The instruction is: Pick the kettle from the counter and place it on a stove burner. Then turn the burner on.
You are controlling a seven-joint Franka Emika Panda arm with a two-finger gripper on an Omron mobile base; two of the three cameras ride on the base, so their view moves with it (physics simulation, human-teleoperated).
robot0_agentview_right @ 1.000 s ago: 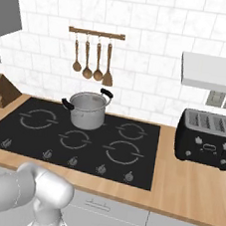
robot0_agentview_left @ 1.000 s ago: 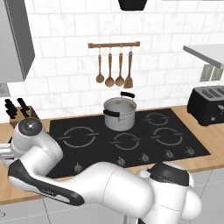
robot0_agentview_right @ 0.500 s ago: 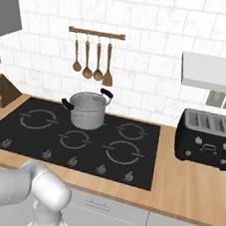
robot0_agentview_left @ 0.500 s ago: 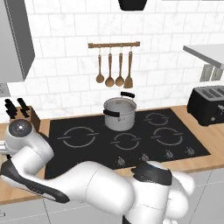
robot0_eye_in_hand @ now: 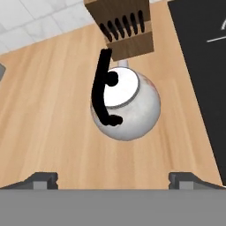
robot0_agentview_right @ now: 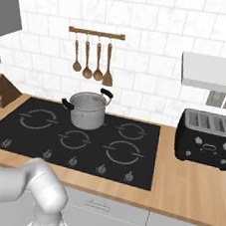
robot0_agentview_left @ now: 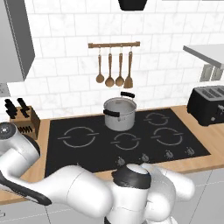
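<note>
Seen from the hand, the kettle (robot0_eye_in_hand: 126, 104) sits on the worktop (robot0_eye_in_hand: 48, 114) directly below the end effector (robot0_eye_in_hand: 113, 178), whose fingers stand wide apart, empty; its handle (robot0_eye_in_hand: 102, 87) runs toward the knife block (robot0_eye_in_hand: 123, 27).

A steel pot (robot0_agentview_left: 119, 114) on the cooktop (robot0_agentview_left: 70, 153), toaster (robot0_agentview_right: 205, 139) right.

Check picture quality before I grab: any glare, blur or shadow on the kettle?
Hand view: kettle sharp, its lid a flat white highlight, faint shadow on the counter. Left base view: the arm blocks the lower frame. Right base view: evenly lit, crisp, no glare on the cooktop.
</note>
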